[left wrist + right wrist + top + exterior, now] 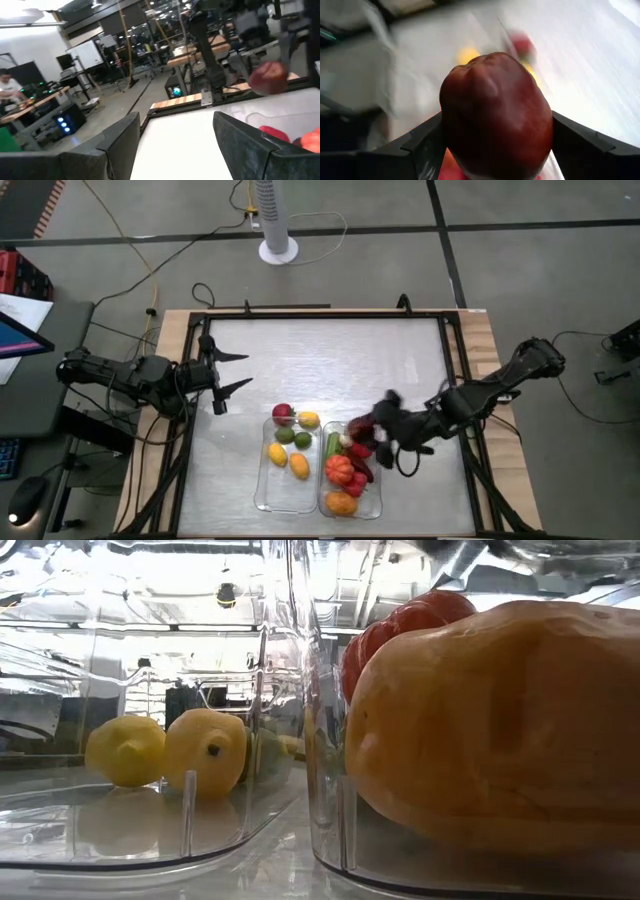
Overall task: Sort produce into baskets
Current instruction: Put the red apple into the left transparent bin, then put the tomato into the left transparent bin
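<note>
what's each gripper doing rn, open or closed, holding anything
Left gripper: open, empty, over the table's left side.
Right gripper: shut on a dark red fruit, above the right basket.

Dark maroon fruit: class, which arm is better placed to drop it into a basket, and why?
Right. The right gripper already grips the dark maroon fruit above the right basket; the left gripper is open, away from both.

Two baskets (268, 490) side by side, produce (299, 466) inside

Two dark jointed arms (130, 375) trail black cables and end in flat, angular matte-black fingers (120, 145).
</note>
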